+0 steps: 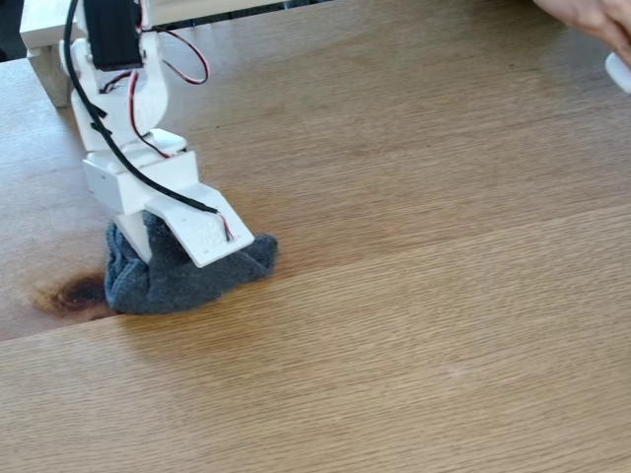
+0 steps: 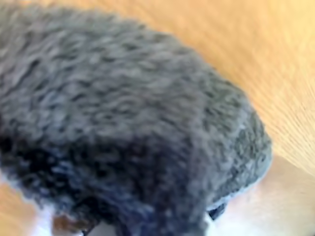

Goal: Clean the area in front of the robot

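In the fixed view the robot, a white plastic arm with a black motor block and red and black wires, leans down at the upper left. Its gripper is shut on a dark grey woolly cloth and presses it onto the table. The area in front is light brown wood-grain tabletop. A dark brown knot in an amber patch lies just left of the cloth. In the wrist view the blurred grey cloth sits close to the lens, with wood at the upper right.
A white bench-like frame stands behind the arm at the top left. A person's hand reaches in at the top right corner, with a small white object just below it. A faint pale speck marks the near board.
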